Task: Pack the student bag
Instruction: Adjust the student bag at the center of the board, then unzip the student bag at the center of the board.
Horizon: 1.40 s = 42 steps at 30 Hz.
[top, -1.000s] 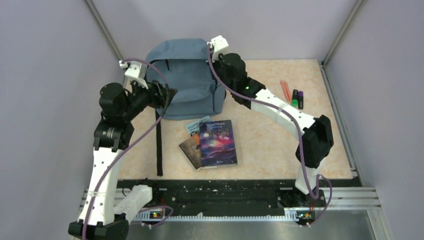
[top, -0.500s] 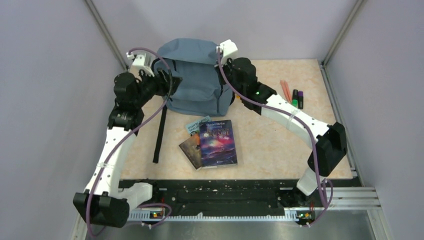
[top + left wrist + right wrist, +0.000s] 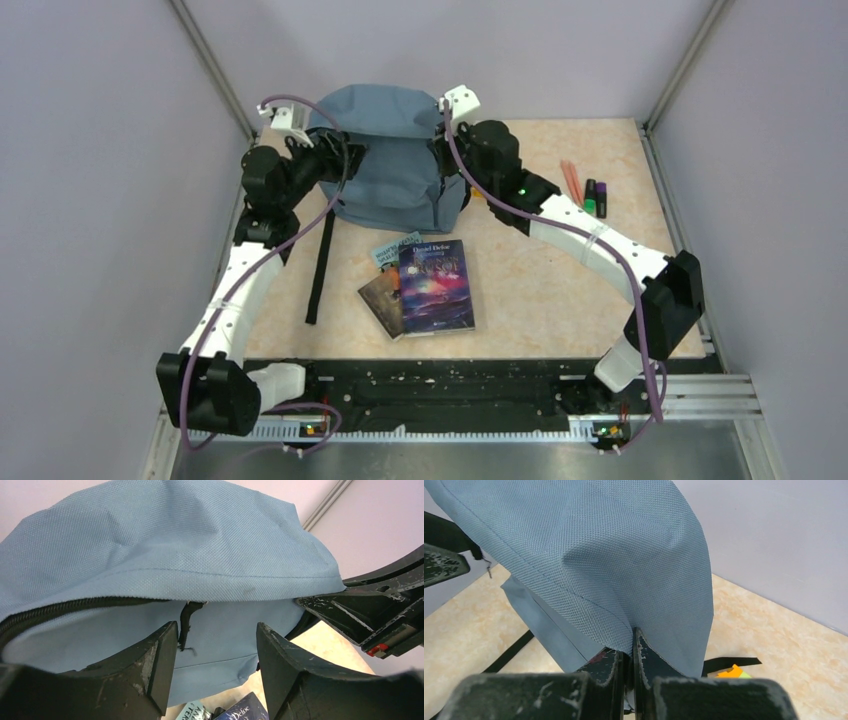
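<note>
Beige worktop (image 3: 560, 280) is seen overhead; overhead and wrist views show soft dusty-blue fabric backpack (image 3: 624, 555) pinched by right hand (image 3: 632, 641), left hand (image 3: 216, 632) open.

The left arm (image 3: 232, 300) and the right arm (image 3: 590, 240) both have white shells between bulky black joint housings, with a purple cable (image 3: 283, 98) strapped along each. A white camera block (image 3: 462, 100) caps each wrist. A green light (image 3: 520, 190) glows on the right arm. The left gripper (image 3: 216, 630) and the right gripper (image 3: 631, 640) have black fingers (image 3: 160, 660) with scuffed, chipped edges.
</note>
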{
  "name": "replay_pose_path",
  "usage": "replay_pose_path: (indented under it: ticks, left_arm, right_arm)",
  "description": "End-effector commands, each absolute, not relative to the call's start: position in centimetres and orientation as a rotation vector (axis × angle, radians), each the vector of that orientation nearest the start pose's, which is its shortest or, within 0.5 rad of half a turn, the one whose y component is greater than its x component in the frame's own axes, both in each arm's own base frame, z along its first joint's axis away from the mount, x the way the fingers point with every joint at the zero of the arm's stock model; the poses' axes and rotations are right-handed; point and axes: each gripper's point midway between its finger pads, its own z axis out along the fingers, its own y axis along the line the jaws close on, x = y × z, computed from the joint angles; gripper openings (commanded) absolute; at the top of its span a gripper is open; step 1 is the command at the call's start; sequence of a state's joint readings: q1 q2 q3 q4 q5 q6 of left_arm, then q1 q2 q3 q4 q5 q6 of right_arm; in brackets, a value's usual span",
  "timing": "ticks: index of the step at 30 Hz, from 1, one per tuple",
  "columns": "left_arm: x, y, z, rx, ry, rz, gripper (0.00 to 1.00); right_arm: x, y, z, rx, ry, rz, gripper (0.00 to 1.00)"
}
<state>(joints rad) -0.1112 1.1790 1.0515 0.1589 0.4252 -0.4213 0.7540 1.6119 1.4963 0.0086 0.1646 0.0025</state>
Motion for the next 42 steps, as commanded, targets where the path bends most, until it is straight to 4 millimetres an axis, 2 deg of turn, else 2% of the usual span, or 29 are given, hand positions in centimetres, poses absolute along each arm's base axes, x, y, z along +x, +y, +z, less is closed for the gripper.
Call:
replay_pose_path:
  ticks: [1,5,7,9,11,15,21,27,36,39,42]
  left_arm:
    - [39.1,-13.3,37.0,0.127,1.513,-0.736,0.63]
    - [39.7,-12.4,36.6,0.091,1.525,-0.685,0.6]
    - [39.9,-12.4,36.5,0.093,1.527,-0.681,0.56]
    - [40.0,-12.4,36.5,0.095,1.532,-0.68,0.46]
    - [40.0,-12.3,36.5,0.091,1.539,-0.669,0.27]
    - [39.7,-11.7,36.4,0.077,1.535,-0.638,0.0]
    - [39.1,-11.4,37.1,0.044,1.509,-0.76,0.0]
    - [39.5,-8.8,37.3,-0.039,1.492,-0.764,0.0]
    - [38.8,-5.8,38.7,-0.101,1.434,-0.698,0.0]
    - [39.1,-3.9,37.9,-0.187,1.448,-0.639,0.0]
    - [40.0,-1.0,35.8,-0.346,1.497,-0.542,0.0]
  right_arm:
    - [39.0,33.3,38.6,-0.448,1.516,0.525,0.0]
    - [38.7,33.6,38.6,-0.452,1.51,0.551,0.0]
    - [38.7,33.7,38.6,-0.457,1.512,0.553,0.0]
    - [38.8,33.6,38.5,-0.458,1.514,0.544,0.0]
    - [39.0,33.4,38.4,-0.456,1.519,0.528,0.0]
    - [39.0,33.4,38.4,-0.457,1.518,0.526,0.0]
    - [39.3,32.8,38.2,-0.455,1.528,0.481,0.0]
    - [39.3,32.3,37.7,-0.444,1.536,0.459,0.0]
    - [40.0,31.9,36.7,-0.425,1.57,0.416,0.0]
    - [40.1,31.4,37.0,-0.406,1.571,0.412,0.0]
    - [40.1,31.2,37.4,-0.397,1.57,0.414,0.0]
